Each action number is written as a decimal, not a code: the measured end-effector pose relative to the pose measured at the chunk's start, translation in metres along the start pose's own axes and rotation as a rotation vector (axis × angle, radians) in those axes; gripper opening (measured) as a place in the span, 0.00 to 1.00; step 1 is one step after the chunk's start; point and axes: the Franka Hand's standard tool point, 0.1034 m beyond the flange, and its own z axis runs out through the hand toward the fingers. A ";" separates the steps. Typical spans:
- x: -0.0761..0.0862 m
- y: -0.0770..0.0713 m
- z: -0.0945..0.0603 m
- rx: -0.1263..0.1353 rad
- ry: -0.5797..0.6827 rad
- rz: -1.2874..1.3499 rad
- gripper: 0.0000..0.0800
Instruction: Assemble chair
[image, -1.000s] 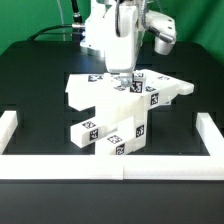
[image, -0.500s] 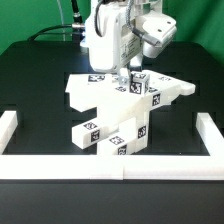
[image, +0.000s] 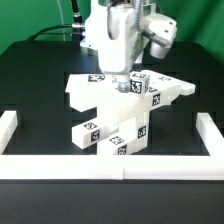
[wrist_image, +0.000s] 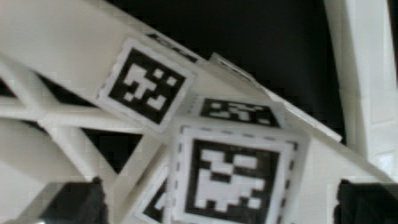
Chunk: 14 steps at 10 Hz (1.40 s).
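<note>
Risk 1: the gripper (image: 122, 84) is sitting tight in against the chair (image: 118, 115) pile. My guess is that any sideways drift is going to shove the joined white parts out of line.
Cause: the parts are looking joined together and shift as one piece, so a small bump is probably enough.
Risk 2: if the fingers are closing off-centre, the tagged block (image: 141, 82) just beside them is likely to be twisting or tipping off the top.
Risk 3: a hard downward push could be sliding the short pieces (image: 105, 135) at the front of the pile toward the rail (image: 60, 163). This is judgement only.
Arm pose: the arm (image: 118, 35) is standing upright over the middle of the table (image: 35, 75), with the wrist vertical and the fingers pointing straight down.
Gripper height: the tip is sitting level with the top of the pile, touching or almost touching it. I cannot tell which.
Gripper state: open. In the exterior view the fingertips are hiding among the white parts, but the wrist view is showing them spread wide apart.
Wrist view: the camera is looking close onto a large tag (wrist_image: 228, 180) on a white face, with slanted frame bars (wrist_image: 54, 110) beside it. The picture is blurry.
Chair location: it is lying mostly joined together in the middle of the black table, well apart from the side rails and nearer the front one.
Stage: I am judging this as mid-assembly, with the chair not yet whole.
</note>
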 end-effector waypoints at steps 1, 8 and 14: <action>-0.002 -0.001 -0.001 -0.002 0.001 -0.115 0.81; -0.003 -0.001 0.000 -0.006 0.009 -0.597 0.81; -0.013 -0.001 0.000 -0.008 0.010 -0.975 0.81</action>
